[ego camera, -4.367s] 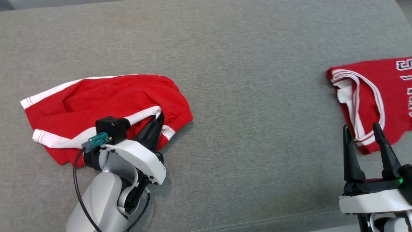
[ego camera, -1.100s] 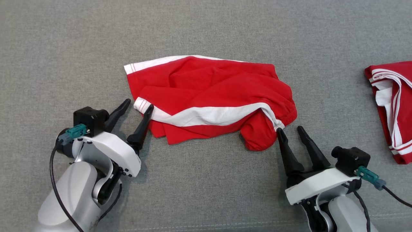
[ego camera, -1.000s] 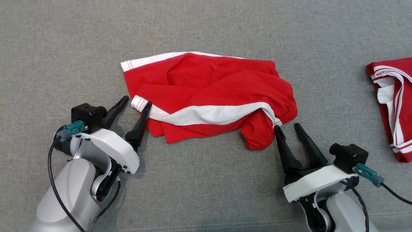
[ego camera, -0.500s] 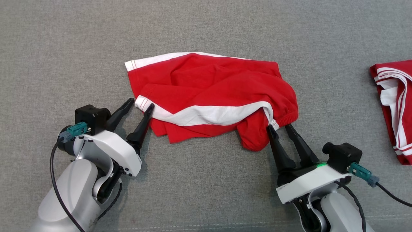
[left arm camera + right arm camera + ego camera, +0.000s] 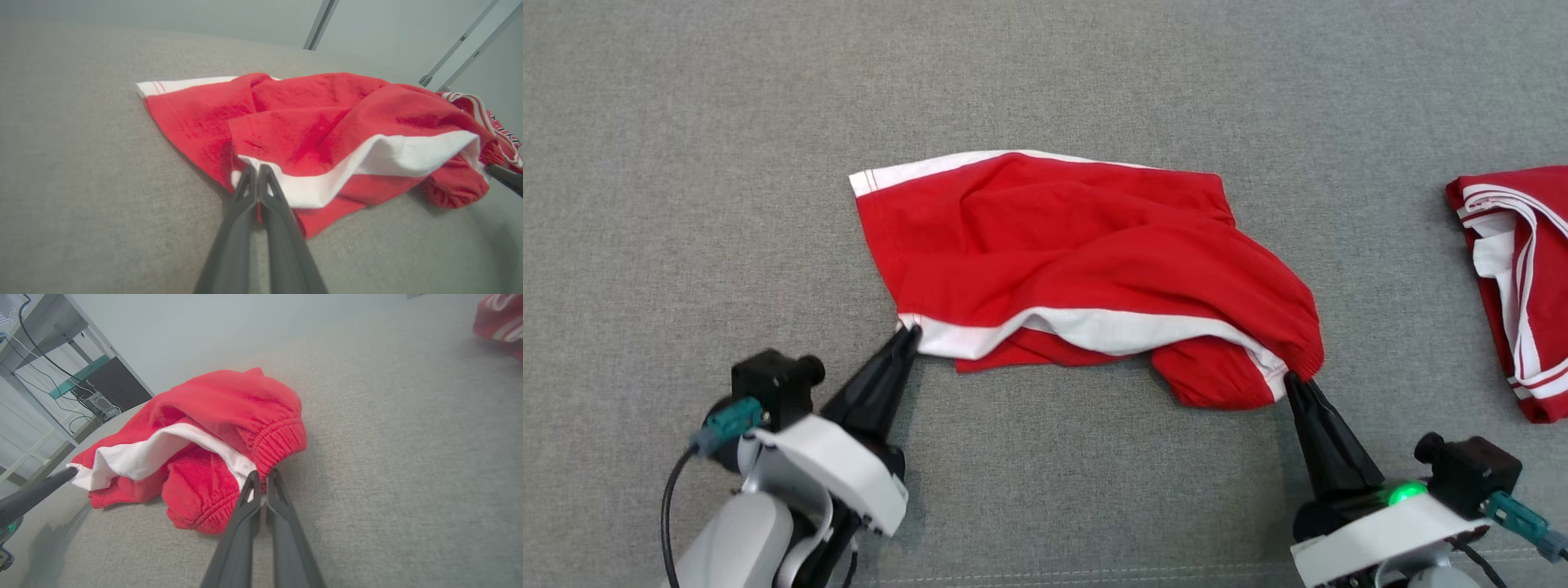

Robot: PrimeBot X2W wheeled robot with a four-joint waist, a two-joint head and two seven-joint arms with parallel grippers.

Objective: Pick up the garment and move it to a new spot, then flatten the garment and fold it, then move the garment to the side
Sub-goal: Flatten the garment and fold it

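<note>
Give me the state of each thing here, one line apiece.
Red shorts: crumpled, unfolded, lying on the grey cushion, gripped at two near corners.
Left gripper: fingers shut on the shorts' white hem corner.
Right gripper: fingers shut on the shorts' elastic waistband.
Red jersey: folded at the right edge, untouched.

Red shorts [image 5: 1086,261] with white side stripes lie crumpled and unfolded on grey fabric surface [image 5: 686,163].
</note>
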